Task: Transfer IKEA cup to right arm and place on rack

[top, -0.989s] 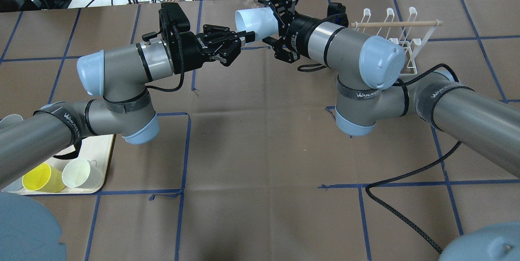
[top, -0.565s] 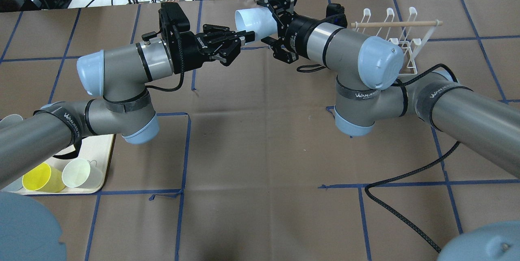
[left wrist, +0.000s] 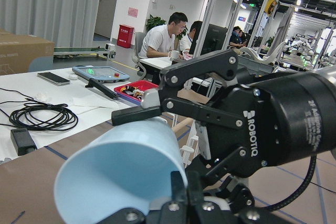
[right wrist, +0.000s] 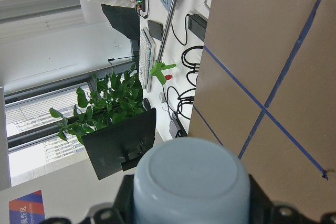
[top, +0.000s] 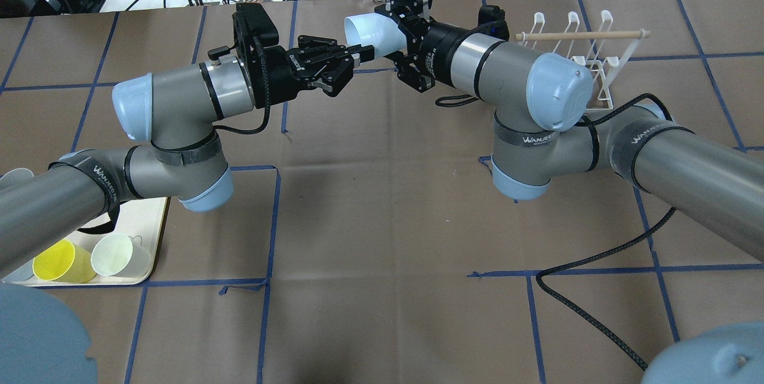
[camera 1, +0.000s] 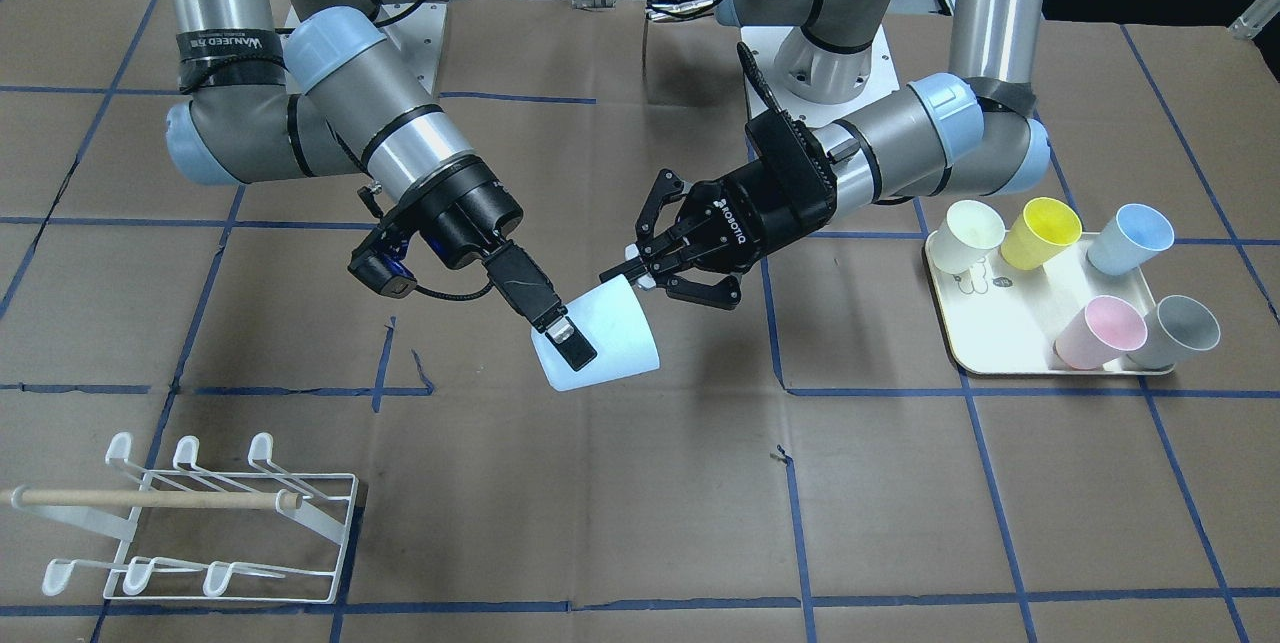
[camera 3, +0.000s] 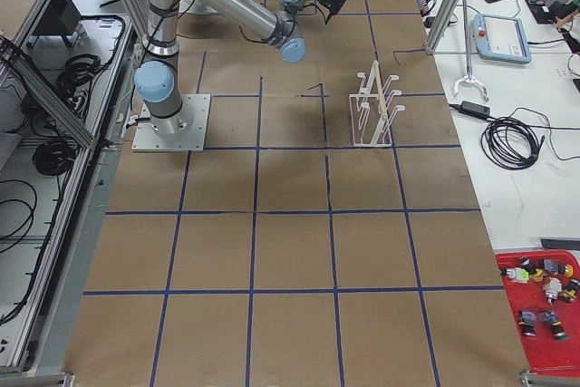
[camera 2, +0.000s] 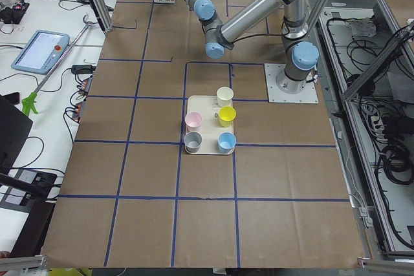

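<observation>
The light blue IKEA cup [camera 1: 612, 323] hangs on its side above the table's middle, between both grippers. My left gripper [camera 1: 628, 276] is shut on the cup's rim, seen also from overhead [top: 363, 52]. My right gripper [camera 1: 588, 345] has its fingers around the cup's base end, one finger [camera 1: 570, 348] flat on the wall, the other hidden behind the cup. The right wrist view shows the cup's base [right wrist: 191, 182] between its fingers. The left wrist view shows the cup [left wrist: 115, 171] under a right finger [left wrist: 136, 115]. The white wire rack [camera 1: 230, 523] stands on my right, apart from both arms.
A cream tray [camera 1: 1000, 348] on my left holds several cups: white, yellow, blue, pink, grey. The rack's wooden dowel [top: 582, 34] lies across its prongs just beyond my right forearm. A black cable [top: 597, 264] trails over the table on my right.
My right gripper has shifted slightly left along the cup and its fingers have drawn in onto the cup. My left gripper has kept its hold and has not moved.
</observation>
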`<state>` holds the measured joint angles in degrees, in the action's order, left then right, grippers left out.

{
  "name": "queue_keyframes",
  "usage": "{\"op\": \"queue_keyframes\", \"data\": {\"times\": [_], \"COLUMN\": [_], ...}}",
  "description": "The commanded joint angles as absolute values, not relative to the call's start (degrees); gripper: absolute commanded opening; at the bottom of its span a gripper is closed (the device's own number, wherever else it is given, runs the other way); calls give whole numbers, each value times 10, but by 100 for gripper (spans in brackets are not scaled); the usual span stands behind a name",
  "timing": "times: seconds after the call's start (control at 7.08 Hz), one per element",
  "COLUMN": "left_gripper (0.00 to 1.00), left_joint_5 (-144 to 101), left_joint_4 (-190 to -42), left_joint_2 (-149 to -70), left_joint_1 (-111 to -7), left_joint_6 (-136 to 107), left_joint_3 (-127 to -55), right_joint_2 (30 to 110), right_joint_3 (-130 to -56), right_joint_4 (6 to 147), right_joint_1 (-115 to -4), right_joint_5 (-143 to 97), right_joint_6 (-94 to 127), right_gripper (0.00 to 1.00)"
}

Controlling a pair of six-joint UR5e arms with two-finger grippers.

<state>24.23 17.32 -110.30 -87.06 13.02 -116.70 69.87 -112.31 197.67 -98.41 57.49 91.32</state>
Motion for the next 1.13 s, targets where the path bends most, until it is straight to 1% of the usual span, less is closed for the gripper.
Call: {"op": "queue_keyframes", "data": {"times": [0.0,0.14,0.28,0.42,0.56,0.85,0.99], "left_gripper": [48,67,77,90,98,98,98], "left_joint_5": [243,246,246,245,244,241,236], "left_joint_4": [173,173,173,174,174,174,174], "left_joint_2": [-1103,-1104,-1103,-1100,-1086,-1071,-1070], "left_joint_1": [-870,-870,-871,-870,-869,-827,-783], "left_joint_6": [115,114,109,99,85,72,73], "left_joint_3": [-1161,-1161,-1161,-1161,-1165,-1173,-1182], "right_joint_2": [700,700,700,700,700,699,699], "right_joint_3": [-1123,-1123,-1123,-1123,-1123,-1120,-1118], "right_joint_4": [1977,1977,1977,1977,1977,1978,1978], "right_joint_1": [-984,-984,-984,-984,-984,-984,-978], "right_joint_5": [574,574,574,574,574,576,577], "right_joint_6": [913,913,913,913,913,909,907], "right_gripper": [54,54,54,54,54,54,54]}}
